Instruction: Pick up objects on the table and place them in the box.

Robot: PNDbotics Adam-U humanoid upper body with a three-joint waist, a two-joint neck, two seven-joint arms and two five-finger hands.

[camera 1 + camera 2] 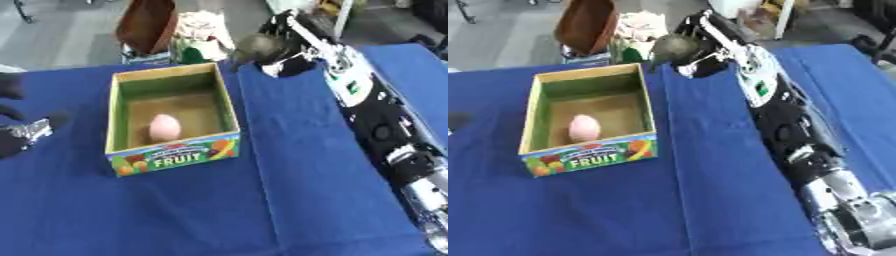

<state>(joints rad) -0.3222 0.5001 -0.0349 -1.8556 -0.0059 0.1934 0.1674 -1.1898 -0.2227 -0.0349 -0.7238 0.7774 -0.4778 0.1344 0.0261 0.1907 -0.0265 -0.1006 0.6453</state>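
**Dark round object held up beyond the box**

Right hand [710, 47] stretched far across the blue table [710, 190], fingers curled about a dark green round object [675, 47], lifted just past the far right corner of the box [588, 160]. Inside the open box, on its brown floor, a pink egg-shaped thing [584, 127]. Left hand [22, 132] at the left edge, mostly cut off; cannot tell how its fingers are set. Beyond the table's far edge, a brown container [588, 22] and pale clutter. Nothing between hand and box opening.
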